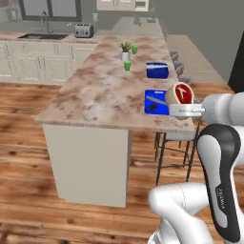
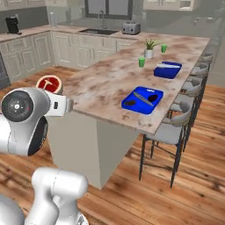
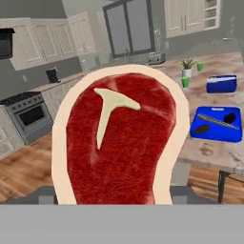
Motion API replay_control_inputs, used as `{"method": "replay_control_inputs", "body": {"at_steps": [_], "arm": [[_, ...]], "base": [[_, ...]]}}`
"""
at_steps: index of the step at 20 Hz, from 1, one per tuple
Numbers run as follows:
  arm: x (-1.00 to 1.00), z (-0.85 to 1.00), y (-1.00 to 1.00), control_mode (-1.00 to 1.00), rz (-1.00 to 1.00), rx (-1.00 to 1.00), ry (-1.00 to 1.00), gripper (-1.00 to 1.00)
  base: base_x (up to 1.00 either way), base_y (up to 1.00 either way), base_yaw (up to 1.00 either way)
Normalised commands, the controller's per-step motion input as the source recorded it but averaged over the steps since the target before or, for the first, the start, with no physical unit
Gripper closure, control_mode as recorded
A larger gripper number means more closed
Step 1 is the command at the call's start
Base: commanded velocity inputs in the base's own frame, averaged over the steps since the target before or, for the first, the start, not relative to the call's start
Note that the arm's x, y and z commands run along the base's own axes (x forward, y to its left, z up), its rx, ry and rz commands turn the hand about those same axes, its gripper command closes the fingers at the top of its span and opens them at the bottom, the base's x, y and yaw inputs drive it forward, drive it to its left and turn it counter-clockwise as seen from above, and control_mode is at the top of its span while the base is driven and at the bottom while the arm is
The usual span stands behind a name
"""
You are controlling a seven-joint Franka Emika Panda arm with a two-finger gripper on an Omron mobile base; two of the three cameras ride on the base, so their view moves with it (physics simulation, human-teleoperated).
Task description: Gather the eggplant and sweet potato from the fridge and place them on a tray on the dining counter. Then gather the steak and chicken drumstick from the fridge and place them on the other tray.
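The steak (image 3: 119,138), red on top with a pale cream rim, stands large right in front of the hand camera. My gripper (image 1: 181,101) is shut on the steak (image 1: 182,93), holding it in the air off the near corner of the dining counter (image 1: 105,90). From the right base the steak (image 2: 49,83) sits above my gripper (image 2: 55,94). The near blue tray (image 3: 217,138) holds the dark eggplant (image 3: 230,117), the brown sweet potato (image 3: 202,128) and a silver utensil (image 3: 217,120). The other blue tray (image 3: 221,84) lies further along. The chicken drumstick and fridge are out of view.
Grey bar stools (image 2: 176,129) line the counter's right long side. A potted plant (image 1: 126,50) and two green cups (image 1: 127,66) stand beyond the trays. Cream cabinets with sink and toaster (image 1: 84,30) run along the back wall. Wooden floor surrounds the counter.
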Motion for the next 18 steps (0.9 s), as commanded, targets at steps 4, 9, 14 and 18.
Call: {"method": "replay_control_inputs", "body": {"at_steps": [4, 9, 14, 18], "arm": [[0.00, 0.00, 0.00, 1.00, 0.00, 0.00, 0.00, 1.00], [0.00, 0.00, 0.00, 1.00, 0.00, 0.00, 0.00, 1.00], [0.00, 0.00, 0.00, 1.00, 0.00, 0.00, 0.00, 1.00], [0.00, 0.00, 0.00, 1.00, 0.00, 0.00, 0.00, 1.00]], "base": [[0.23, -1.00, -0.22], [0.35, -1.00, -0.12], [0.58, -1.00, -0.11], [0.57, -1.00, -0.12]]}}
